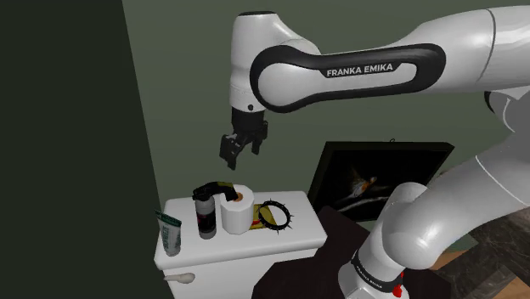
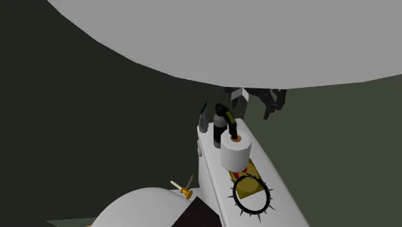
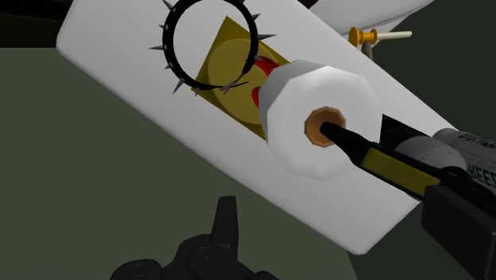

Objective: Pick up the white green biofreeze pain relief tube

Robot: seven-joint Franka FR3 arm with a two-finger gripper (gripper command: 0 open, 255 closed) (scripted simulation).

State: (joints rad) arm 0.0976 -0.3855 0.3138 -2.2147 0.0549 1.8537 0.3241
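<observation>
**Open gripper hangs above the tank lid, tube standing free at the end**

Closest to me, the white arm [image 1: 365, 72] sweeps across from the shoulder view's right and bends down at the wrist. Its black gripper [image 1: 244, 146] hangs in the air with the two fingers spread apart and nothing between them. It is well above the things on the lid.

Below it is a white toilet tank [image 1: 301, 228] with a row of things on its flat lid. Roughly under the gripper stand a black spray bottle [image 1: 205, 212] and a white paper roll [image 1: 238, 211], close together. A flat yellow packet [image 1: 256, 222] lies beneath the roll. A black spiked ring [image 1: 276, 215] lies at the shoulder view's right of the roll, overlapping the packet.

The white and green tube [image 1: 170, 234] stands on end at the lid's opposite end, at the shoulder view's left. It is just beyond the bottle and apart from it, off to one side of the gripper.

Farther back, a dark framed picture [image 1: 378, 174] leans against the dull green wall [image 1: 187, 85].
</observation>
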